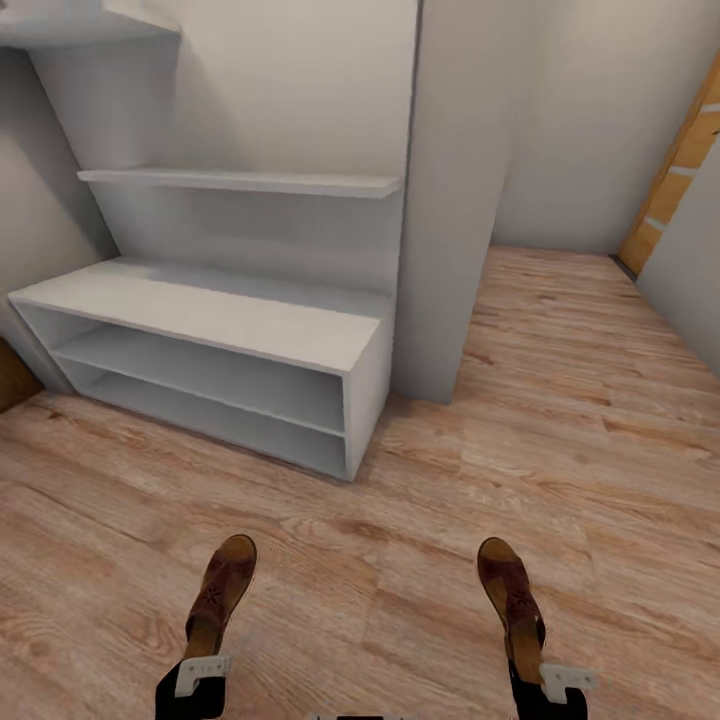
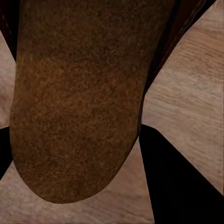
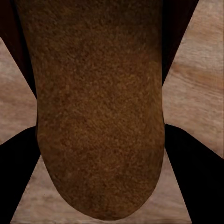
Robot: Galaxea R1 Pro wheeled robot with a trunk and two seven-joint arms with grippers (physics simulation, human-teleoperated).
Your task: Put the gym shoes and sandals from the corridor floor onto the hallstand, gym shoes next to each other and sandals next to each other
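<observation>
**Both hands carrying sandals toward the rack**

Low in my head view, close to my body, each of my grippers holds one dark brown sandal by its heel end, toe pointing forward toward the hallstand (image 1: 215, 320). My left gripper (image 1: 205, 672) is clamped on the left sandal (image 1: 222, 590), and my right gripper (image 1: 545, 680) is clamped on the right sandal (image 1: 510, 590). The two sandals sit well apart from each other, both held above the corridor floor (image 1: 380, 560), whose light wood planks run beneath and between them.

From my left wrist, the left sandal's (image 2: 79, 102) brown sole surface covers most of what I see, with my dark fingers (image 2: 177, 182) flanking it and floor planks (image 2: 191, 98) beyond. My right wrist gives the same sort of look: the right sandal's (image 3: 100, 116) grainy brown surface sits between dark fingers (image 3: 196, 177), floor (image 3: 196, 79) behind.

Ahead, the pale grey hallstand stands against the wall, its bench top bare, two low open shelf rows beneath it and a staggered upper shelf (image 1: 240, 181) on the back panel. A grey wall column (image 1: 455, 200) rises just beside its right end. At the far right of the corridor an orange-brown door frame (image 1: 675, 170) shows.
</observation>
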